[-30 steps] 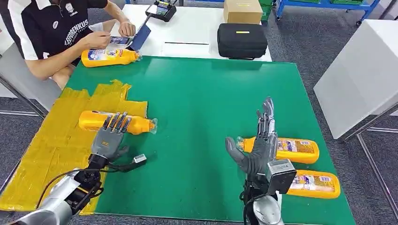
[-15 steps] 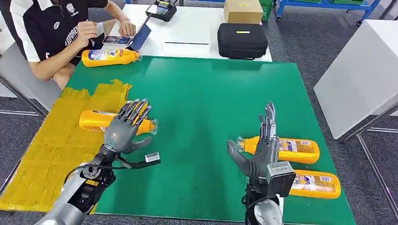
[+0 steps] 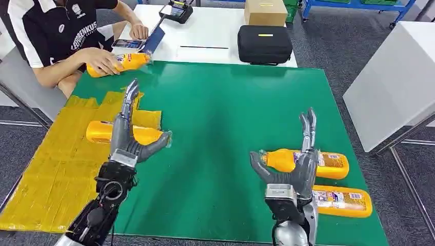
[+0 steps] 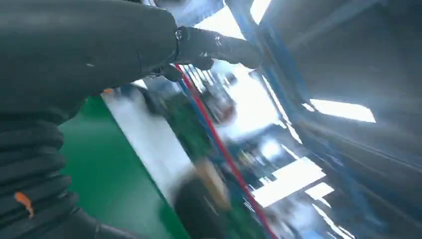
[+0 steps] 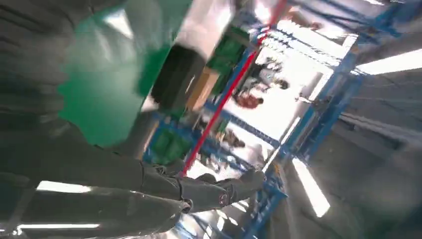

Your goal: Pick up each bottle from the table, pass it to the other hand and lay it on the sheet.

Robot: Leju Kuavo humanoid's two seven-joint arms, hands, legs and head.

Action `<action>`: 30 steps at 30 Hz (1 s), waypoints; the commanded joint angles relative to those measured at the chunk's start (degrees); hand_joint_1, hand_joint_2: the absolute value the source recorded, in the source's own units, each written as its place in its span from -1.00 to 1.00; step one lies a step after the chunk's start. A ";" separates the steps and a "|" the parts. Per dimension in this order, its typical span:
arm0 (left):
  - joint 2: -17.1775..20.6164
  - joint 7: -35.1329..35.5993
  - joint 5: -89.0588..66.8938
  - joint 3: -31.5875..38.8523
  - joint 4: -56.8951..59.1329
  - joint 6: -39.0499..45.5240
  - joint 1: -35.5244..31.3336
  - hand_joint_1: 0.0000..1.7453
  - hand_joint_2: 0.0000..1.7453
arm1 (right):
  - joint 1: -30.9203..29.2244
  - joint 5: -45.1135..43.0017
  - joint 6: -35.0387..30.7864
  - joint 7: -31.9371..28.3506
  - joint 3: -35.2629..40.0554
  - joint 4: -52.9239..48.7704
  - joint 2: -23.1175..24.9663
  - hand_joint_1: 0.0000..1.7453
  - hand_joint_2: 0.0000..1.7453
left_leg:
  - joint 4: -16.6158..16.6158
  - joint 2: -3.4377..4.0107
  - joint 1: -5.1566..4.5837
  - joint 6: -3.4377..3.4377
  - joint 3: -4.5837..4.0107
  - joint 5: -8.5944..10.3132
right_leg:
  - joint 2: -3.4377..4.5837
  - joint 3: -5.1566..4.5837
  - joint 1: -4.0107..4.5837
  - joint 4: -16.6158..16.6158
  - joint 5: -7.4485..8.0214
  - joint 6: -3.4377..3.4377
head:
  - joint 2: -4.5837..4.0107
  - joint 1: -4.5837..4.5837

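Four orange bottles total. One (image 3: 105,131) lying on yellow sheet (image 3: 56,159), behind left hand (image 3: 124,134). Two on green table (image 3: 220,113) by right hand (image 3: 300,166): nearer-to-centre one (image 3: 328,164) just behind it, second (image 3: 343,200) closer to table edge. Fourth (image 3: 128,61) at far corner, person's hand (image 3: 102,60) on it. Both robot hands raised, fingers straight up, thumbs out, holding nothing. Black case (image 3: 264,44), cardboard box (image 3: 265,12) on white table (image 3: 205,36).

Bottles (image 3: 308,163): glossy orange plastic, printed labels.
Sheet (image 3: 48,169): yellow, wrinkled, tape-like, slight sheen.
Desk (image 3: 225,113): green top, smooth, slightly glossy.
Left robot hand (image 3: 127,138): grey matt plastic, darker fingers.
Case (image 3: 264,44): black, matt, fabric-like.
Box (image 3: 265,12): brown cardboard.
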 commanded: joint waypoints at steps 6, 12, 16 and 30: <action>1.56 0.22 4.96 -0.49 -15.06 -10.40 2.97 -1.00 1.00 | -6.44 12.51 11.70 7.97 -0.77 6.01 -11.84 -1.00 1.00 | -0.02 0.09 -0.02 -0.06 0.25 -0.12 | 0.04 0.24 0.00 -0.03 -0.10 -0.01 | 0.00 0.00; -0.26 0.22 6.35 2.52 -16.68 -13.47 3.82 -1.00 1.00 | -13.43 6.38 21.67 6.48 -4.08 15.06 -20.03 -1.00 1.00 | -0.01 0.11 -0.03 0.01 0.34 -0.10 | 0.04 0.36 0.00 -0.08 -0.05 -0.01 | 0.00 0.00; -2.07 0.22 8.58 8.14 -17.51 -18.21 4.47 -1.00 1.00 | -14.44 4.39 24.74 5.36 -4.73 16.70 -22.80 -1.00 1.00 | 0.01 0.03 -0.07 0.06 0.39 -0.07 | -0.05 0.42 -0.03 -0.03 -0.07 0.03 | 0.00 0.02; -2.04 0.22 7.70 10.51 -15.29 -16.75 4.99 -1.00 1.00 | -26.18 0.95 30.74 4.10 -1.78 31.65 -29.76 -1.00 1.00 | -0.02 0.18 -0.08 0.06 0.35 -0.03 | 0.09 0.37 -0.03 -0.05 0.03 0.06 | 0.00 0.00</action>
